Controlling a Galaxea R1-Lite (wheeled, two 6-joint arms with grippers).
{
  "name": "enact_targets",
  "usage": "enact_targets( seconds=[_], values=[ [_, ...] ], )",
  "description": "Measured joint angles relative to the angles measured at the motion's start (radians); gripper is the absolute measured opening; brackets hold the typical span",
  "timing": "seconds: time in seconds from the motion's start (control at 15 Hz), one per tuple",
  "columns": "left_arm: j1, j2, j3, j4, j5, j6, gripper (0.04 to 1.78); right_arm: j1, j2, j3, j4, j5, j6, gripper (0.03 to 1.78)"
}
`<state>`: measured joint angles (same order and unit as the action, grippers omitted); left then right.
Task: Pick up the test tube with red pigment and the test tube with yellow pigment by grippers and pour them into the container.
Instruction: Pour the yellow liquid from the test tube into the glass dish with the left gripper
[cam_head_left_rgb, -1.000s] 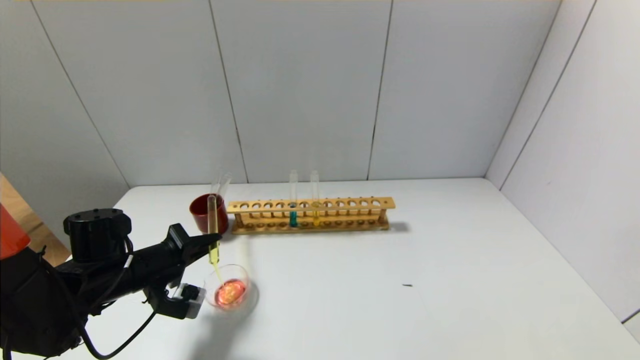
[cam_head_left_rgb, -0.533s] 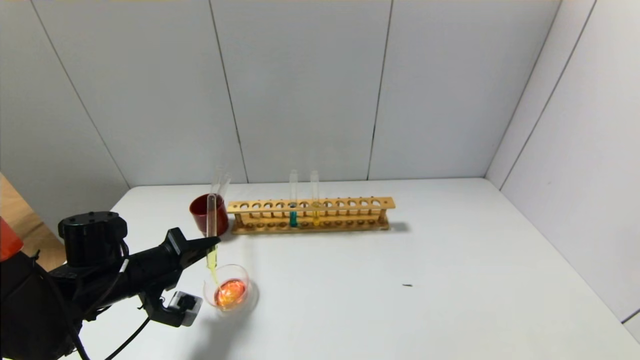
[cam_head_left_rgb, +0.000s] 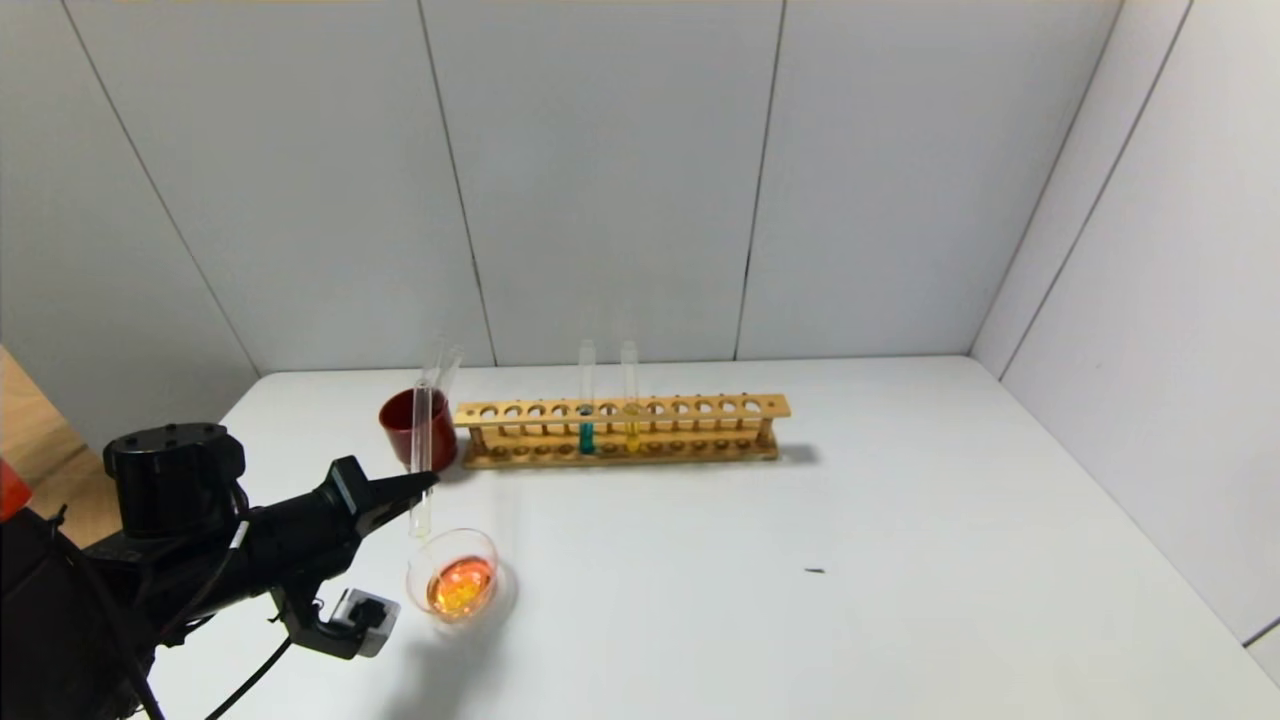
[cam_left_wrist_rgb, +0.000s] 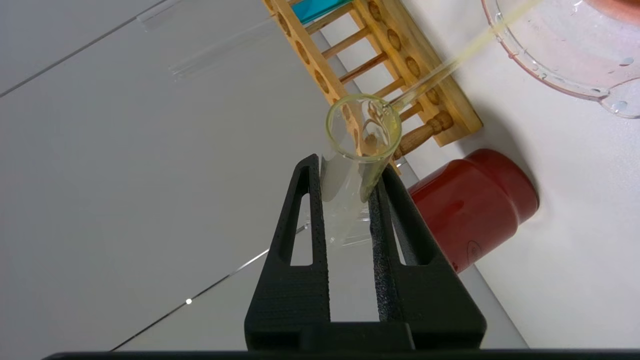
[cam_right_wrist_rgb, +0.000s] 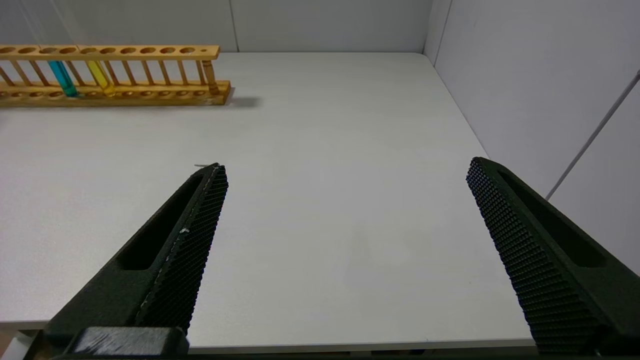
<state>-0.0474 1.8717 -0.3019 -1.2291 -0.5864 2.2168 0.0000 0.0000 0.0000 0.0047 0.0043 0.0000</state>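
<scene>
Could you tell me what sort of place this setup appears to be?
Probably a mock chemistry bench for robot trials: a wooden tube rack holding coloured liquids, a glass dish of orange liquid on a white table, and plain grey panels closing it in.

container (cam_head_left_rgb: 455, 580): clear glass, orange-red liquid with a yellower patch in the middle
test tube with yellow pigment (cam_head_left_rgb: 421, 462): clear glass, a faint yellow tint at its mouth (seen in the left wrist view)
left gripper (cam_head_left_rgb: 425, 483): black, fine dotted texture on the finger faces; small white-grey box beneath
right gripper (cam_right_wrist_rgb: 345, 235): black, gridded dotted pattern on the pads
rack (cam_head_left_rgb: 620, 430): light yellowish wood
tubes in rack: one teal liquid (cam_head_left_rgb: 586, 437), one yellow liquid (cam_head_left_rgb: 631, 435)
cup (cam_head_left_rgb: 405, 425): dark red, opaque
table (cam_head_left_rgb: 800, 520): white
walls: pale grey panels, dark seams
</scene>
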Motion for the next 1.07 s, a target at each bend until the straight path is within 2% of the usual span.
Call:
enact_targets(
  seconds=[0.33, 0.73, 1.07],
  values=[
    [-0.001, -0.015, 0.003, -0.020, -0.003, 0.106, 0.30, 0.000, 0.000, 0.000, 0.000, 0.000, 0.000, 1.75],
    [-0.037, -0.020, 0.049, -0.161, 0.010, 0.134, 0.30, 0.000, 0.000, 0.000, 0.000, 0.000, 0.000, 1.75],
    [-0.067, -0.024, 0.081, -0.290, 0.014, 0.230, 0.30, 0.000, 0.000, 0.000, 0.000, 0.000, 0.000, 1.75]
  ],
)
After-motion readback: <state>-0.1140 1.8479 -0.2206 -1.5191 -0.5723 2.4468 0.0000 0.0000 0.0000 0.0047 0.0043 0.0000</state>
